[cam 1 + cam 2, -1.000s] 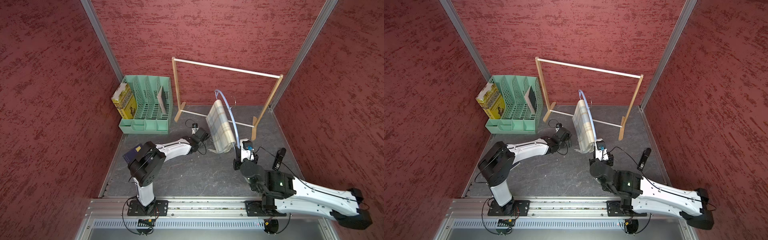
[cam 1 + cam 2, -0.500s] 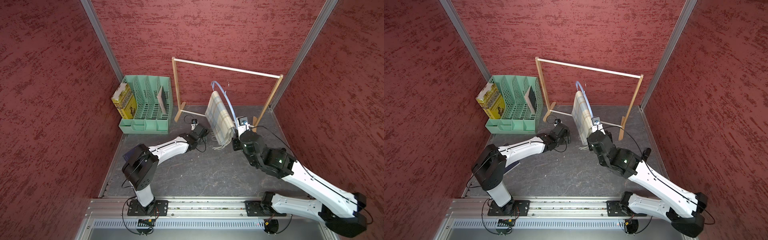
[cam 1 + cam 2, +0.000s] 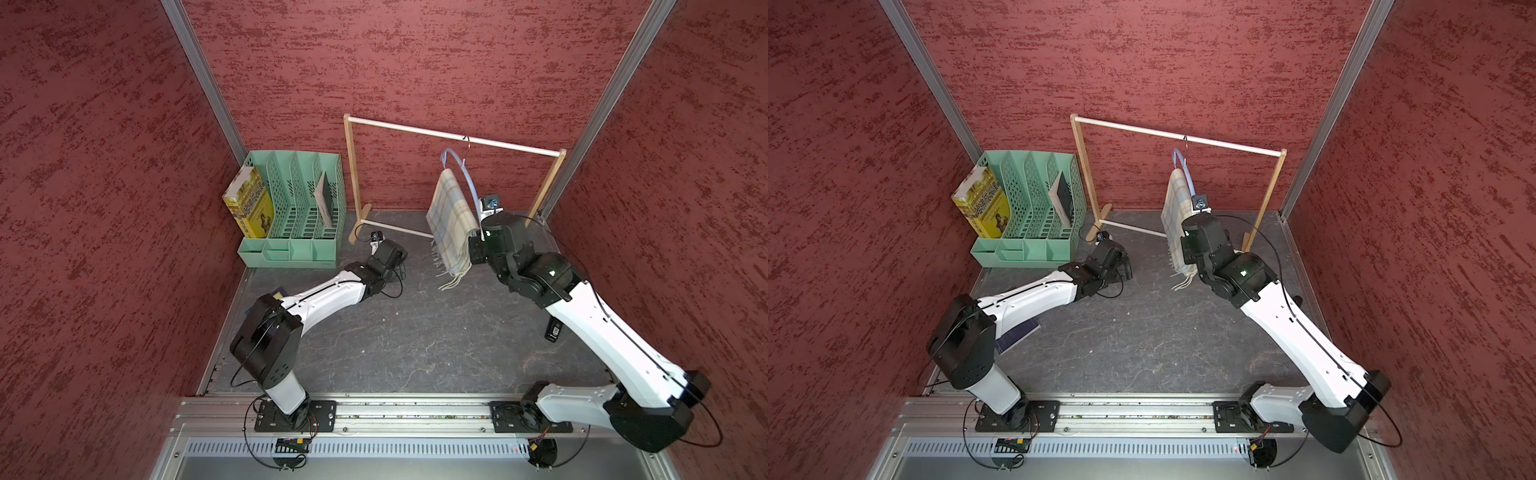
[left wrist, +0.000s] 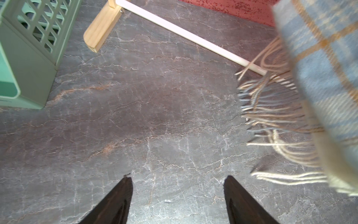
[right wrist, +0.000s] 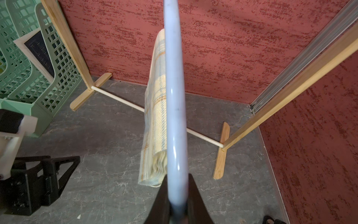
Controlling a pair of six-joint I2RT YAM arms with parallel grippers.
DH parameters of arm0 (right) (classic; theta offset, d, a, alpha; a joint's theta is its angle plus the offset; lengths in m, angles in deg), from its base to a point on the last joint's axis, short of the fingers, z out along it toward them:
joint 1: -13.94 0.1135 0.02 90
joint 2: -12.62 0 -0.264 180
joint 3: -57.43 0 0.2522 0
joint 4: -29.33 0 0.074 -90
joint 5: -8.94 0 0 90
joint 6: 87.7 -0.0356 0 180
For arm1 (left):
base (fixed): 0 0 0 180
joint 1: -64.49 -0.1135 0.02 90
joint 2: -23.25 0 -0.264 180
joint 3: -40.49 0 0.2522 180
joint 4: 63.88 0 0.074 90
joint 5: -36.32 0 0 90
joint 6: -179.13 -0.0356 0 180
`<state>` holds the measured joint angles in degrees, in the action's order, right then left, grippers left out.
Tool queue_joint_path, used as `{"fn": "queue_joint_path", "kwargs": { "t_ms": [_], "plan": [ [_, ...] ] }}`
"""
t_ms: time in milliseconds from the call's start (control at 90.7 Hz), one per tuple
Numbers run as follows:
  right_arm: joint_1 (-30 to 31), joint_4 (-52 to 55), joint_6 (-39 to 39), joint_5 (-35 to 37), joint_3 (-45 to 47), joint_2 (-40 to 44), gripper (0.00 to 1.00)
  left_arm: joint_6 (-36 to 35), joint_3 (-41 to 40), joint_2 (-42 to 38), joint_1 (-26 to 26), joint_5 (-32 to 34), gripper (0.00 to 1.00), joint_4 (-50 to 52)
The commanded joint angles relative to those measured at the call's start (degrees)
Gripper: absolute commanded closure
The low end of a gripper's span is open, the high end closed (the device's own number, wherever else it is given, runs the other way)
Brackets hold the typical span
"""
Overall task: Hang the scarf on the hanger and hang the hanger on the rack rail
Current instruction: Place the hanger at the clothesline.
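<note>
Beneath the rod of the wooden rack (image 3: 415,129), the soft, light scarf (image 3: 451,220) drapes over the thin, slick-looking hanger (image 3: 461,170). Right end effector (image 5: 177,182) pinches the hanger's stiff end, likely the safest hold; left end effector (image 4: 177,177), near the rack's foot, is spread and empty.

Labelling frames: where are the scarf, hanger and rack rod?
scarf (image 3: 451,218), in a top view, plaid face
hanger (image 5: 175,97), right wrist view, blue arm
rack rod (image 3: 415,130), in a top view, middle

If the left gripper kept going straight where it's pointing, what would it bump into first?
Probably the bare table: the left gripper tilts down toward it, with the scarf off to the side.
</note>
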<state>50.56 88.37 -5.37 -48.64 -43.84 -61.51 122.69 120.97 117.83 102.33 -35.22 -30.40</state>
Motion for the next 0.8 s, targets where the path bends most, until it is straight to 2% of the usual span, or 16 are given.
{"fn": "queue_joint_path", "kwargs": {
  "t_ms": [0, 408, 650, 793],
  "plan": [
    [-2.08, -5.42, 1.26, -1.05, -4.92, -1.37, 1.0, -1.07, -0.63, -1.42, -0.63, 0.0, 0.23, 0.53],
    [-9.88, -10.02, -1.37, -5.18, -2.31, -5.91, 1.0, -2.12, 0.31, 0.83, -2.65, -1.41, 0.23, -0.27],
    [-10.8, -11.61, -2.8, -7.05, 0.56, -7.89, 1.0, -2.76, 0.63, 1.48, -3.05, -1.32, 0.23, -0.37],
    [-10.78, -13.23, -5.04, -7.44, 5.43, -8.01, 1.0, -3.25, -0.54, 0.72, -3.04, -1.25, 0.22, -1.83]
  ]
}}
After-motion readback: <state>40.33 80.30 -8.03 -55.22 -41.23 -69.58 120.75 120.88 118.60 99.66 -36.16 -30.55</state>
